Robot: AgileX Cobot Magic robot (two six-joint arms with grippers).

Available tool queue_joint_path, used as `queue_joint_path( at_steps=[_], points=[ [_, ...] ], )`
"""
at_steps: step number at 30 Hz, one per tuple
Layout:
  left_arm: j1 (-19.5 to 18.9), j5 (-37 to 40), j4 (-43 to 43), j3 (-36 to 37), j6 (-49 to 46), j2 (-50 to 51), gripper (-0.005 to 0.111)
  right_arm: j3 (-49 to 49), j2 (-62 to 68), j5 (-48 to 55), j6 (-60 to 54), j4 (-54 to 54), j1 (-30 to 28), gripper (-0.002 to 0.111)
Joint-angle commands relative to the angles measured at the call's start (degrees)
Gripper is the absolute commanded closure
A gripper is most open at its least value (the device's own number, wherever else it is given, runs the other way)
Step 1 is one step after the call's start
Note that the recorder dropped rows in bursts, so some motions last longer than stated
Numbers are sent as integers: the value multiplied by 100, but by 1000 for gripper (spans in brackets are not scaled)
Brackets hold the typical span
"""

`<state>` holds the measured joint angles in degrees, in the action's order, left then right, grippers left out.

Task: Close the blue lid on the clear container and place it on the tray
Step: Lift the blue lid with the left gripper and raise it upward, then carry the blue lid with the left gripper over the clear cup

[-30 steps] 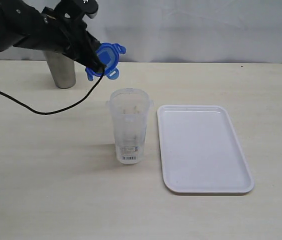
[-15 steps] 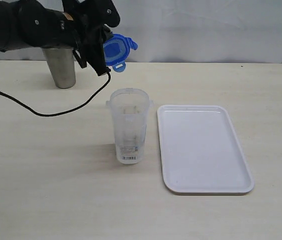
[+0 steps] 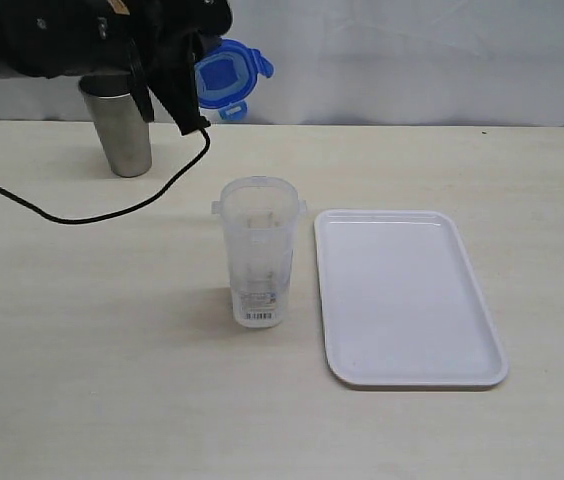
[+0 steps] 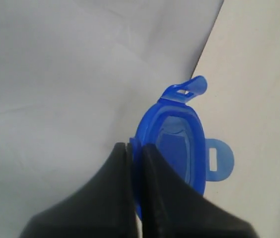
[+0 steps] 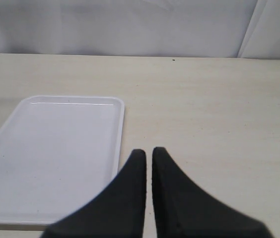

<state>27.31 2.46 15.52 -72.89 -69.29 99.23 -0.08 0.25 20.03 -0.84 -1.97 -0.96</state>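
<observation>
Now your left gripper (image 4: 134, 147) pinches the blue lid (image 4: 179, 144) by its rim, high and apart from the clear container (image 3: 258, 262), which stands open beside the tray (image 3: 407, 300); next you probably must lay the lid flat over its mouth

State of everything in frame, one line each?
container: upright, uncovered
lid: off, held in the air
tray: flat on table, empty
steel cup: upright
left gripper: shut on lid
right gripper: shut, empty
</observation>
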Motion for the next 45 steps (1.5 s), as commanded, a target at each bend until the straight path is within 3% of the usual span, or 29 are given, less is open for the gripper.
queue_joint_path(
  at_steps=[1, 7, 13, 16, 19, 27, 31, 39, 45],
  points=[
    [10, -803, -27, 249, -167, -34, 107, 8, -25, -25, 13, -18, -22, 104],
    [10, -2152, 218, 821, -1480, -34, 107, 8, -25, -25, 13, -18, -22, 104],
    [10, -4366, 1953, 1272, -3228, -34, 107, 8, -25, -25, 13, -18, -22, 104],
    [10, -4758, 2657, 1272, -3345, -60, 107, 8, -25, -25, 13, -18, -22, 104],
    [10, -4294, 3039, 1272, -3222, -166, 107, 8, -25, -25, 13, -18, -22, 104],
    [-24, -1523, 2689, 1121, -1221, -608, 107, 8, -25, -25, 13, -18, -22, 104],
    [-24, -410, 2641, 882, -1056, -628, 107, 8, -25, -25, 13, -18, -22, 104],
    [184, -663, 2521, 886, -1193, -640, 107, 8, -25, -25, 13, -18, -22, 104],
    [546, -902, 2521, 886, -2451, -640, 107, 8, -25, -25, 13, -18, -22, 104]
  ],
)
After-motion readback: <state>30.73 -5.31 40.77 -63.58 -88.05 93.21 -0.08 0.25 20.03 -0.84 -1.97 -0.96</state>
